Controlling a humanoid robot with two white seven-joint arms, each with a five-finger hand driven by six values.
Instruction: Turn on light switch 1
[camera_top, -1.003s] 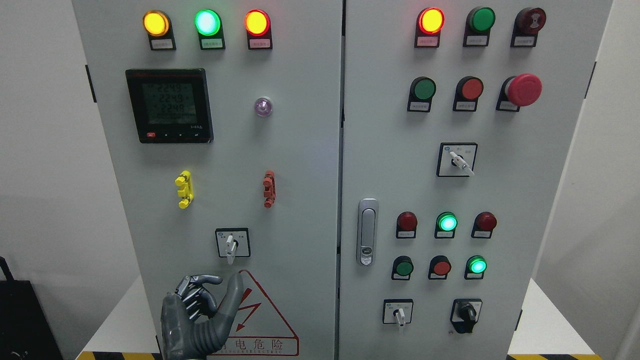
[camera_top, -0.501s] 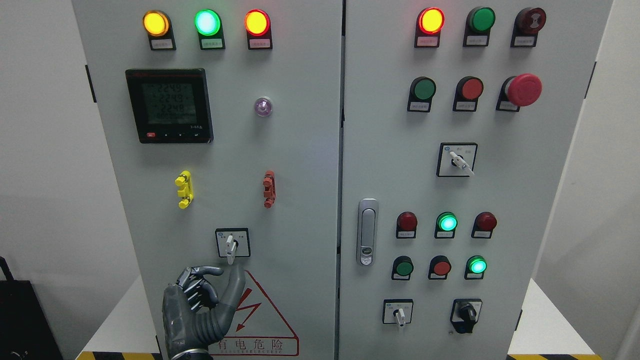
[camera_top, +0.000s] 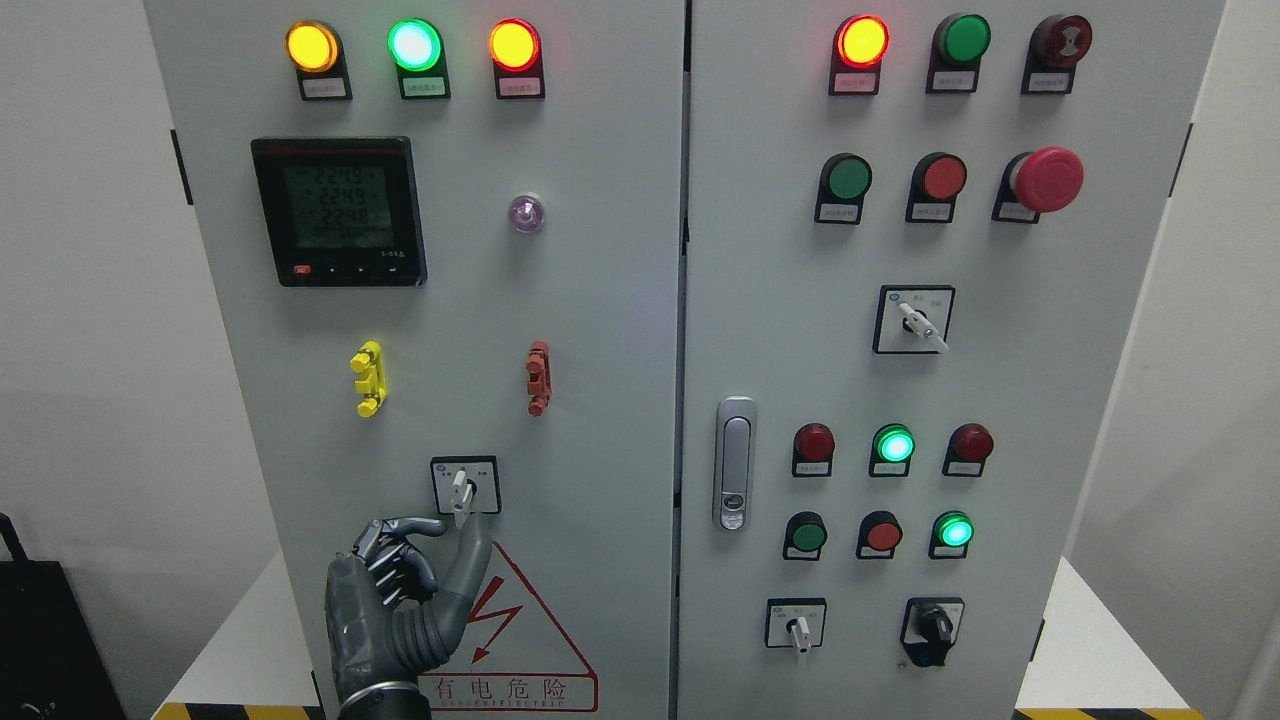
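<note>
The grey cabinet (camera_top: 600, 300) stands on a white table (camera_top: 240, 640); its two doors carry the controls. Yellow-black tape (camera_top: 230, 711) edges the table front.

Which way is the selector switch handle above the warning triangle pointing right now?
Straight down. The selector switch has its white handle hanging vertically below the knob. The left hand reaches up just beneath it.

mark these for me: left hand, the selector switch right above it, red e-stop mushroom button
left hand (camera_top: 395, 610), head view, on the grey palm.
selector switch (camera_top: 461, 492), head view, on its white lever.
red e-stop mushroom button (camera_top: 1048, 178), head view, on the red cap.
</note>
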